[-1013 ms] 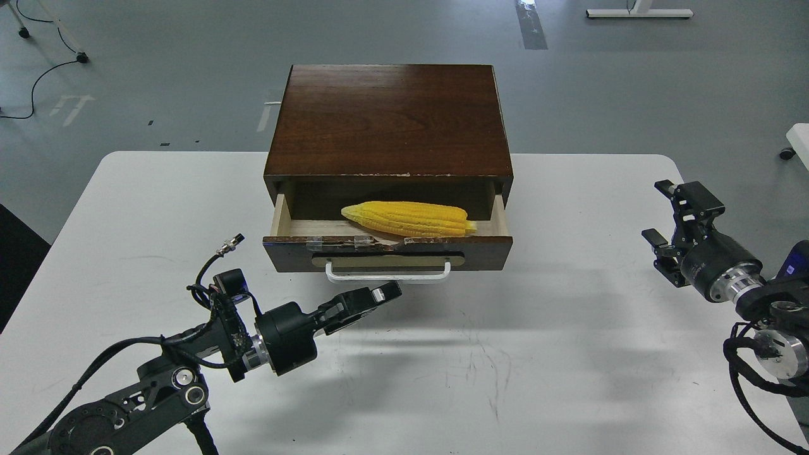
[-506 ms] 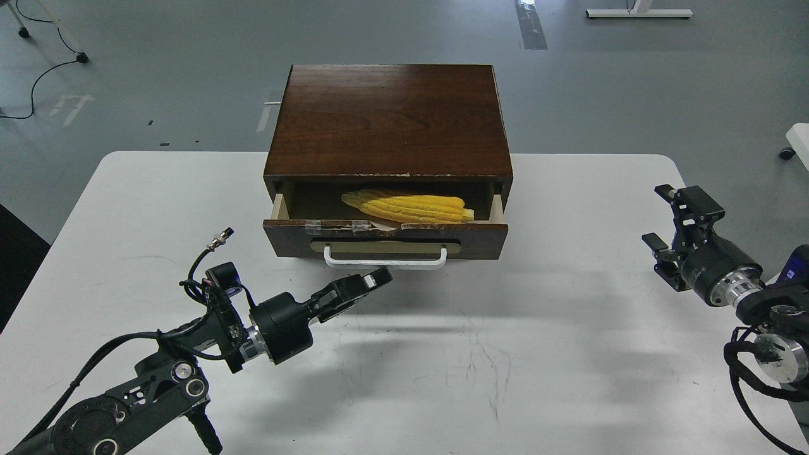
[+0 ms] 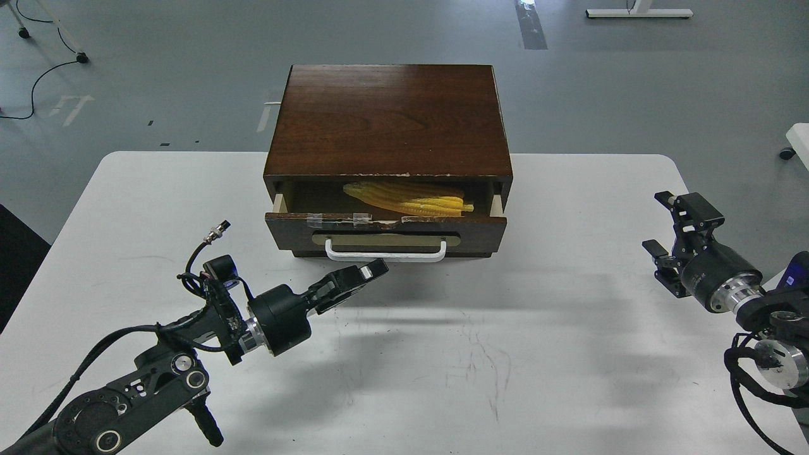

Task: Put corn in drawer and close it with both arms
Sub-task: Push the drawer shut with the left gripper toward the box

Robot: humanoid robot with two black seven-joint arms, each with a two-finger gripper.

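Two arms over one white table (image 3: 569,354), largest thing in view, scuffed with faint grey marks. Ahead of the left gripper (image 3: 370,270), a dark wooden cabinet (image 3: 389,120) set at the table's far middle, housing the drawer (image 3: 385,229), which stands only partly out, a narrow gap showing under the cabinet's chipped front lip. Left arm (image 3: 189,341) reaching in low from the near corner, angled up toward the drawer front, presumably so the fingertips can push straight against the wood. Left gripper with fingers pressed together into one blunt wedge, tip just under the white handle (image 3: 385,254), touching or almost touching it; contact not certain from this angle. Right gripper (image 3: 671,235) well apart from the drawer, far off to its right side, fingers spread and holding nothing, likely parked clear so as not to block the closing. Beyond the left gripper, inside the drawer, the corn (image 3: 411,198), lying lengthwise, half shadowed by the cabinet top, pointed end toward the left. Placement done, by the look of it; closing only partway through, a short shove wanting.
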